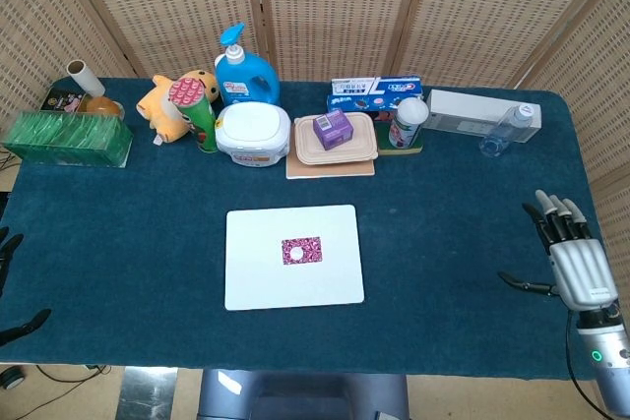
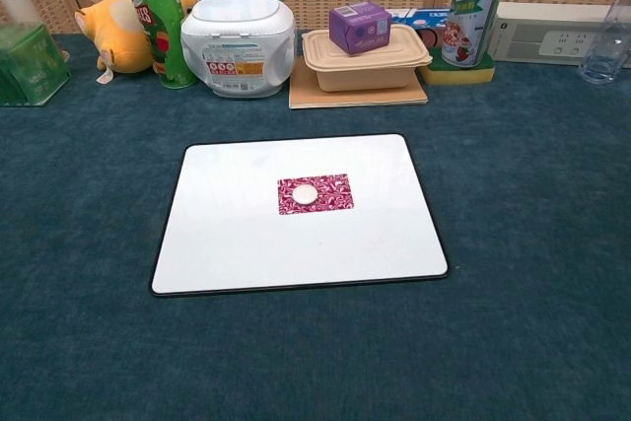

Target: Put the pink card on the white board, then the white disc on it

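Observation:
The white board (image 1: 258, 277) (image 2: 227, 234) lies flat at the middle of the blue table. On its centre sits the pink patterned card (image 1: 311, 249) (image 2: 333, 193), and the small white disc (image 1: 295, 254) (image 2: 307, 193) rests on the card's left half. My right hand (image 1: 574, 265) hovers far right near the table's front edge, fingers spread and thumb out, holding nothing. Of my left hand (image 1: 22, 326) only dark fingertips show at the far left edge, apart and empty. Neither hand appears in the chest view.
Along the back stand a green box (image 1: 67, 138), plush toy (image 1: 167, 100), chip can (image 2: 148, 12), blue bottle (image 1: 246, 71), white tub (image 2: 237, 32), tan container with a purple box (image 2: 360, 27), a can (image 2: 471, 12), white box (image 1: 472, 110) and clear bottle (image 1: 504, 130).

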You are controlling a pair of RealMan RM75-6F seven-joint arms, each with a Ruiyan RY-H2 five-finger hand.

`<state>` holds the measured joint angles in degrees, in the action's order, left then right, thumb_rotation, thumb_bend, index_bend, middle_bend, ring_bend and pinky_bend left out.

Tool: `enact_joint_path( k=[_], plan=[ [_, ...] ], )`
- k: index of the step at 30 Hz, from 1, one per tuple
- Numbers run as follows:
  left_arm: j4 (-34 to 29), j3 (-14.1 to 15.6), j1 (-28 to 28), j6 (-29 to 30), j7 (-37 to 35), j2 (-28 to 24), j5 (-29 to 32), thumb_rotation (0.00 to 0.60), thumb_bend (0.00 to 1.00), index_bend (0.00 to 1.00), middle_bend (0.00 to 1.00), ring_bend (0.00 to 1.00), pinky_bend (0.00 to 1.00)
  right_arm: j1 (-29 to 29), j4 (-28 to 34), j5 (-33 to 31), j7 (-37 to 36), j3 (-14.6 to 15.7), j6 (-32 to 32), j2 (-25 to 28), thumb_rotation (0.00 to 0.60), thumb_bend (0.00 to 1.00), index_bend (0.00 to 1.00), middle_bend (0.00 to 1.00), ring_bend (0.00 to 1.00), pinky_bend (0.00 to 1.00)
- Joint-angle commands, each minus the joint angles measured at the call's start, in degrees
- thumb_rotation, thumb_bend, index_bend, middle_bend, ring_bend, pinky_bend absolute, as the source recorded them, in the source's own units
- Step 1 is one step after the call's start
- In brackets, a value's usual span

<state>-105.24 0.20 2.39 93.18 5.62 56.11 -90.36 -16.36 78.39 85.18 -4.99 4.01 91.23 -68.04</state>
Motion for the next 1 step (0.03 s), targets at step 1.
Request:
enact_joint_path(
  k=[1],
  plan=[
    [0.1,0.0,0.1,0.1,-0.2,0.0,0.1,0.600,0.07,0.00,0.00,0.00,0.00,1.2,0.8,1.2,0.4,0.2,0.6,0.1,0.287,0.00,0.04,0.00,0.00,0.00]
  ],
)
